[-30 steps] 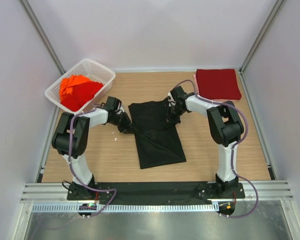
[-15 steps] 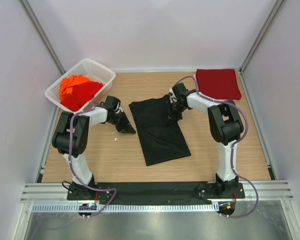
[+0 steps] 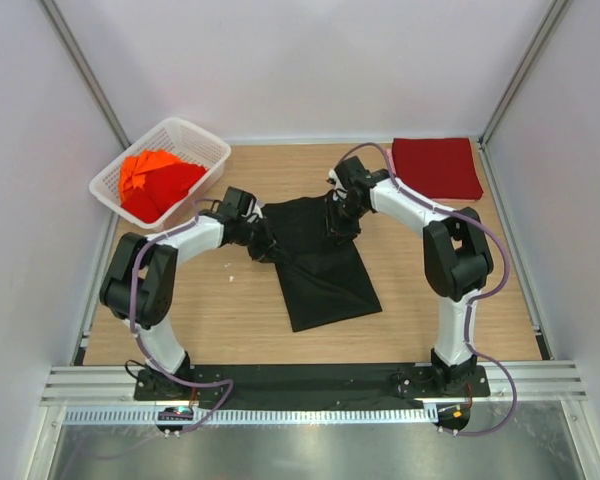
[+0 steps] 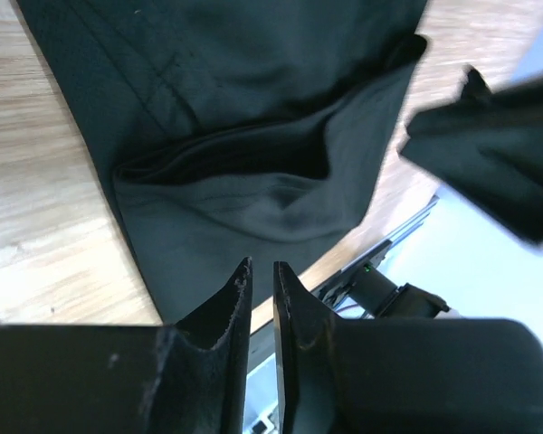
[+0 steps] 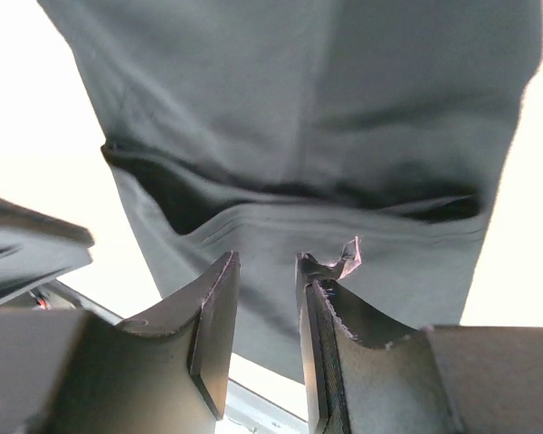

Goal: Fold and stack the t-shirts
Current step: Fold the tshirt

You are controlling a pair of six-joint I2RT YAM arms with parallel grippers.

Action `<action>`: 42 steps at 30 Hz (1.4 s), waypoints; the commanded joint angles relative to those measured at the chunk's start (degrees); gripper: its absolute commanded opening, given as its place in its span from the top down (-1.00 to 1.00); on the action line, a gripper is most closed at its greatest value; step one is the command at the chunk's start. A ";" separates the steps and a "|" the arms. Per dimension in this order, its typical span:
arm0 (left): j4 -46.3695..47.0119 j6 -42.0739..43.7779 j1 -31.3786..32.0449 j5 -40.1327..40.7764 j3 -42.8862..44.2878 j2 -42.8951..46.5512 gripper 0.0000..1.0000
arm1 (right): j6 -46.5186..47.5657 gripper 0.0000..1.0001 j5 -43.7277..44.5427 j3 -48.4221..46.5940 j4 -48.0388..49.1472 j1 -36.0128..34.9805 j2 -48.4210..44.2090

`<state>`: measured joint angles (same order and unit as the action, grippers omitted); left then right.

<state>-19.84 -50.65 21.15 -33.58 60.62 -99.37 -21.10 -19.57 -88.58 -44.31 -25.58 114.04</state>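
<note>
One black t-shirt [image 3: 325, 280]; one dark red t-shirt [image 3: 436, 168]; perhaps two orange-red t-shirts [image 3: 150, 180]; one basket [image 3: 202, 140]

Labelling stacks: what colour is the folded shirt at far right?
Dark red; the folded shirt shows best in the top external view.

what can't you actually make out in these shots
- Top view: whether the left gripper and right gripper touch the black t-shirt; dark on dark.
- Top view: how many orange-red shirts fill the basket; heaped, overlapping.
- Right wrist view: table washed out white.
- Left wrist view: dark shape, blurred.
</note>
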 commanded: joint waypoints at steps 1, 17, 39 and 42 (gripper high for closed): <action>3.05 -2.87 0.30 -1.31 0.82 -2.58 0.70 | 0.10 0.23 2.69 0.06 -1.83 -1.31 -3.38; 2.52 -4.89 0.30 1.94 -1.03 -7.41 0.74 | 1.94 0.28 14.73 1.04 2.65 -0.79 2.76; -5.73 0.11 0.30 6.07 6.51 -8.92 0.57 | 1.59 0.23 15.36 -3.53 3.19 1.94 5.85; -8.72 2.40 0.30 7.21 11.25 -7.33 0.49 | 2.47 0.22 14.65 -4.14 1.61 2.12 3.92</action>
<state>-24.73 -51.90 21.63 -28.42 66.30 -109.19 -19.90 -4.78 -90.48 -40.93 -23.92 120.27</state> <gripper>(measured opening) 0.244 0.386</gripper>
